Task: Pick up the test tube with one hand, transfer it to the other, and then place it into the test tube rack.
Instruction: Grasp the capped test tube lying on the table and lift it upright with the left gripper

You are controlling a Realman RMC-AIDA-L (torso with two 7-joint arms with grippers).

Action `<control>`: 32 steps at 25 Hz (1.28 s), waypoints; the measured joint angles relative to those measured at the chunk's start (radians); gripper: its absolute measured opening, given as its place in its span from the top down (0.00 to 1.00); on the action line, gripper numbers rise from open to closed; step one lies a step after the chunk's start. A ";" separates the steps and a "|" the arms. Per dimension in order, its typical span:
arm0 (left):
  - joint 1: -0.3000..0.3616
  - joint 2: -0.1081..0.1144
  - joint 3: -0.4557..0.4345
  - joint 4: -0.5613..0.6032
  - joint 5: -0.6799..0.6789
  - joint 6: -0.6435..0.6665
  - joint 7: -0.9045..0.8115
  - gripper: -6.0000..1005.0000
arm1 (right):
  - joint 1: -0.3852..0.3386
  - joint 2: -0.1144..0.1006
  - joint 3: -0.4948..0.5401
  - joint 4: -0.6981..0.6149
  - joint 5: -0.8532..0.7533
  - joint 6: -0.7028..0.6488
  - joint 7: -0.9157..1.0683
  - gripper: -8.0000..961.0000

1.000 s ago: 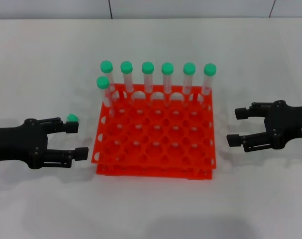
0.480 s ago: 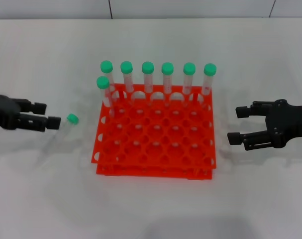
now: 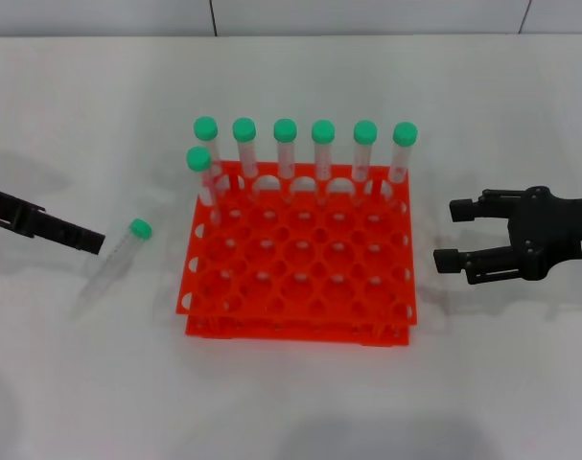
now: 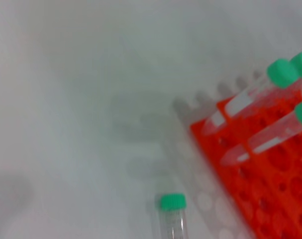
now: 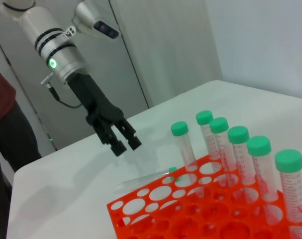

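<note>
A slim clear plastic test tube with a round green screw cap (image 3: 114, 259) lies flat on the white table (image 3: 291, 402), just left of the bright orange-red square plastic rack (image 3: 300, 268) and apart from it. Its long axis runs on a diagonal: the green cap points away and toward the rack, the tapered clear tip nearer and to the left.

Above it hangs the left black two-finger gripper (image 5: 125, 143), fingers wide apart, holding nothing.

On the far side of the rack the right black two-finger gripper with a white label (image 3: 453, 235) hovers with its fingers spread wide, empty.

Seven other green-capped clear tubes (image 3: 324, 149) stand upright along the rack's far edge.
</note>
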 joint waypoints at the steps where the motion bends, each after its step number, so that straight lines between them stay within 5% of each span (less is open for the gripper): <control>1: -0.008 -0.002 0.016 -0.001 0.011 0.000 -0.014 0.12 | 0.000 0.000 0.000 0.000 0.002 -0.001 0.000 0.11; 11: -0.041 -0.005 0.256 -0.055 0.037 -0.027 -0.130 0.12 | -0.004 0.001 -0.005 0.000 0.004 -0.006 -0.001 0.11; 32: -0.050 -0.011 0.266 -0.091 0.076 -0.100 -0.133 0.12 | -0.026 0.000 -0.004 0.002 0.010 -0.006 -0.012 0.12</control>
